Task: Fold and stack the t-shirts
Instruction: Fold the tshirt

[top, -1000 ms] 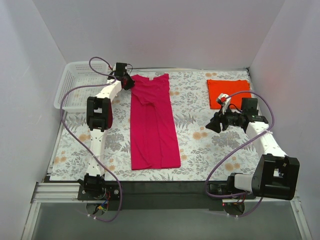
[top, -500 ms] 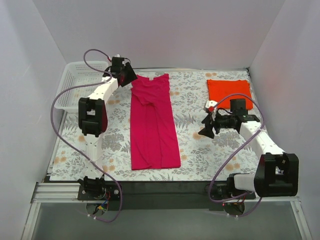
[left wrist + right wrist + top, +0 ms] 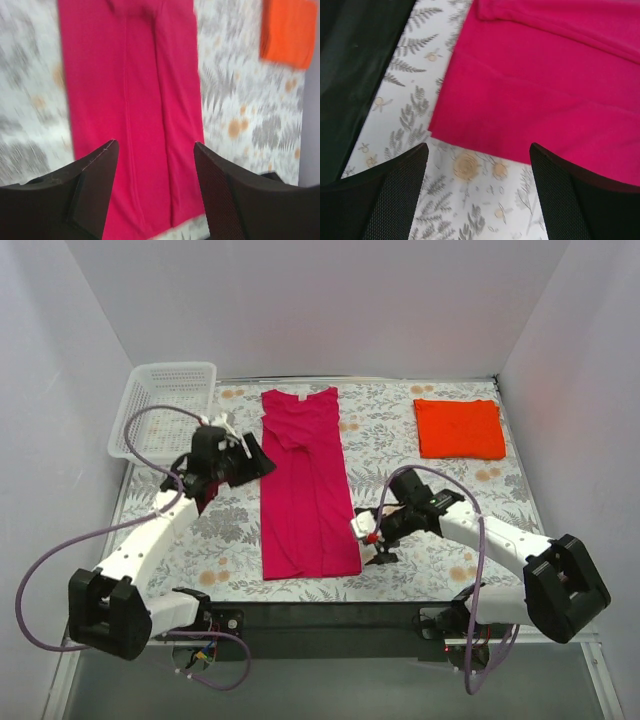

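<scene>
Pink shirt (image 3: pixel 308 490), soft and limp, lies mid-bench; orange shirt (image 3: pixel 458 428) sits folded at the far right corner. My left claw (image 3: pixel 262 462) and right claw (image 3: pixel 372 543) gape empty. I would pinch the near hem corners.

Plain white walls (image 3: pixel 320 310), floral-print tabletop (image 3: pixel 392 445)

Magenta-pink t-shirt (image 3: pixel 305 490) lying as a long strip mid-table, orange-red t-shirt (image 3: pixel 458 428) folded square far right, left gripper (image 3: pixel 258 457) at the pink shirt's left edge, right gripper (image 3: pixel 368 540) beside its near right corner, white basket (image 3: pixel 165 410) far left
</scene>
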Robot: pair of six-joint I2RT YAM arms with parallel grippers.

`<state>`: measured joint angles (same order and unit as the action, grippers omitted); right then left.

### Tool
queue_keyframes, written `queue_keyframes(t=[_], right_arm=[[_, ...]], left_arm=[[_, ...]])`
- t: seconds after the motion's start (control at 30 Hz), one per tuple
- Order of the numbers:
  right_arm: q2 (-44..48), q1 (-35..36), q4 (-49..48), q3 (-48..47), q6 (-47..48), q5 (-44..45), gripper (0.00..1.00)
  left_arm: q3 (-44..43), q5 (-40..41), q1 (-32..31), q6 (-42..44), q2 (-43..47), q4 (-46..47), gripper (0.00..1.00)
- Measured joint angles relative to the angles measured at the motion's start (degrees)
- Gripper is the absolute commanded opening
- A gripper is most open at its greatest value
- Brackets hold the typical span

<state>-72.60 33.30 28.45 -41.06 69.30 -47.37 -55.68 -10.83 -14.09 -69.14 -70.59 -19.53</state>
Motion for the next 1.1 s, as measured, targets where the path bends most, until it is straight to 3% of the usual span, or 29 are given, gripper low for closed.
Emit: queue_keyframes(t=[0.17,0.37,0.5,0.63,0.9,1.1], right_arm=[[0.28,12.02,-3.45,3.93,-4.98,7.48,0.72],[-1.09,20.37,-6.88,7.39,-10.08,14.93,0.69],[-3.65,20.76,-9.33,7.13,-12.68,17.09,0.65],[-3.76,20.79,-10.8,7.04,-13.9,18.21,0.64],[-3.76,20.76,-12.22,7.04,-14.84,19.69,0.62],[-3.96,20.72,-12.52,7.04,-15.13,20.02,0.56]], left_arm=[[14.6,1.27,-11.04,-12.66,9.4,-11.06,0.53],[22.18,3.32,-13.6,-26.34,20.79,-22.36,0.53],[25.66,4.26,-14.38,-33.07,22.64,-25.07,0.52],[27.12,5.38,-15.17,-37.05,18.69,-26.25,0.5],[26.67,7.32,-17.94,-37.79,14.34,-27.82,0.49],[27.91,7.87,-21.24,-39.71,14.19,-27.82,0.43]])
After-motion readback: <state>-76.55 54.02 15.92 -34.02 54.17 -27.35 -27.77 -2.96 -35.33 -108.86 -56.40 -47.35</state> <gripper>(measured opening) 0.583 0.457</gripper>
